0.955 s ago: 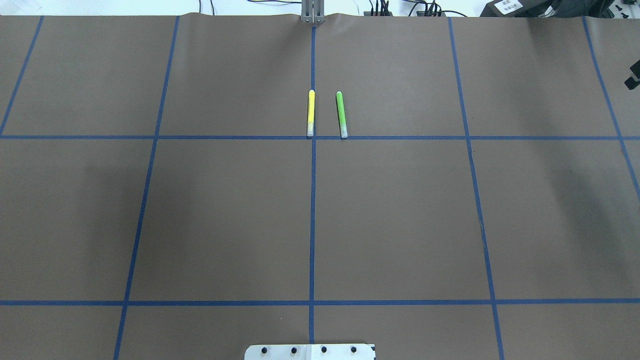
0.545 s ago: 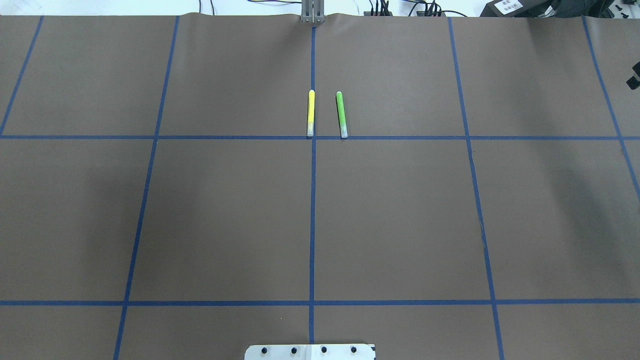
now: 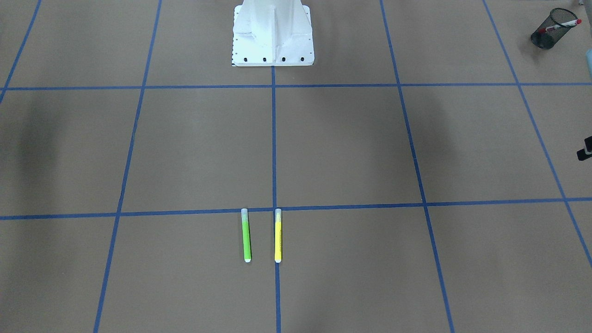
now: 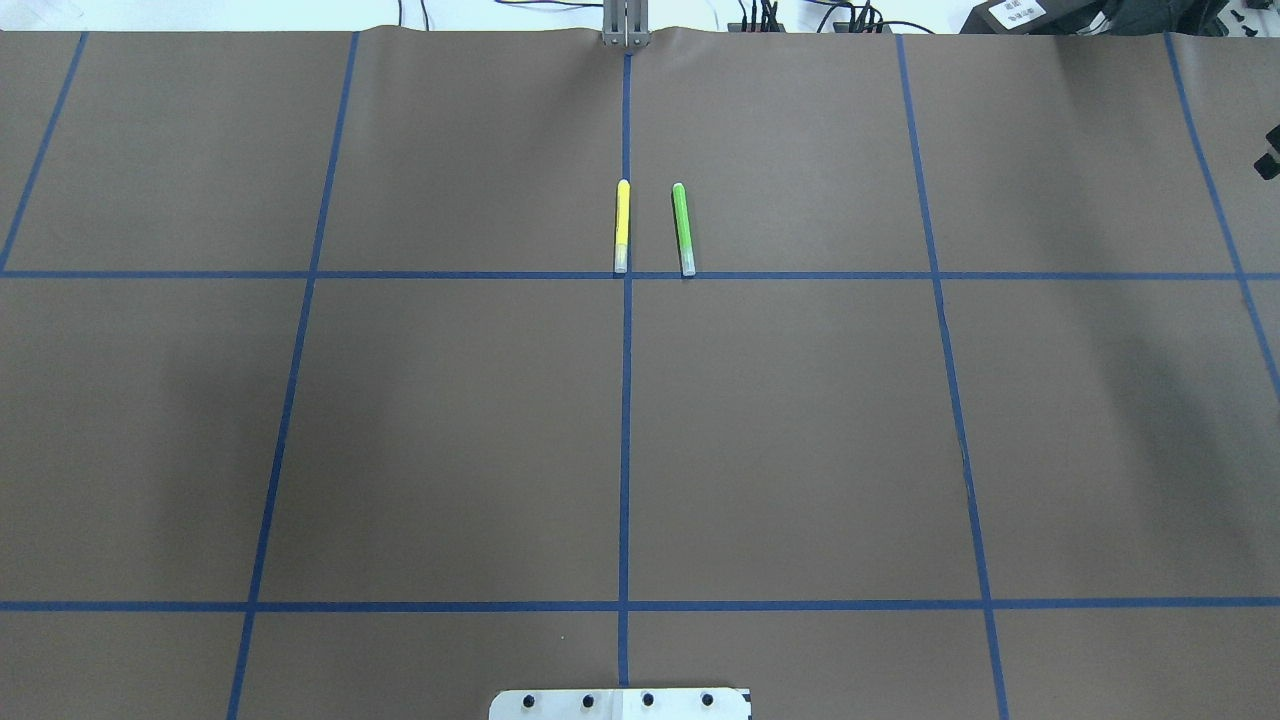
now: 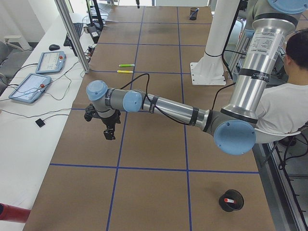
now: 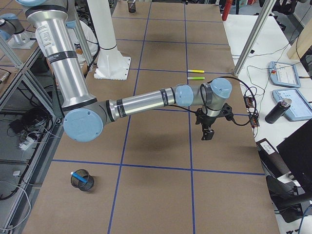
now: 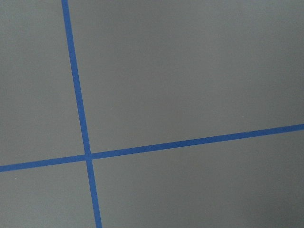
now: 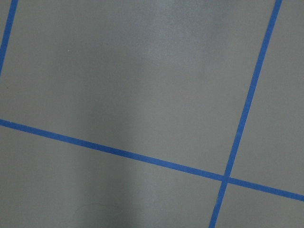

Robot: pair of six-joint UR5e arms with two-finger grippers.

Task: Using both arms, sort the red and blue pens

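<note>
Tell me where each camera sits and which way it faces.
Front-facing: across the table, facing the robot's white pedestal.
Overhead: behind the robot, looking forward; its base plate shows.
Exterior left: table's left end; left arm near.
Exterior right: opposite end; right arm near.
Left wrist: downward at blue tape; no body.
Right wrist: same, tape crossing.
Shared: yellow marker, green marker in all exterior views.

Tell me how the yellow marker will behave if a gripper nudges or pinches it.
Likely rolls: the yellow marker is a slim round barrel lying flat on the table, so a sideways push would probably send it toward the green marker lying parallel beside it. Probably stiff and light, judging by its short plastic-looking body.
</note>
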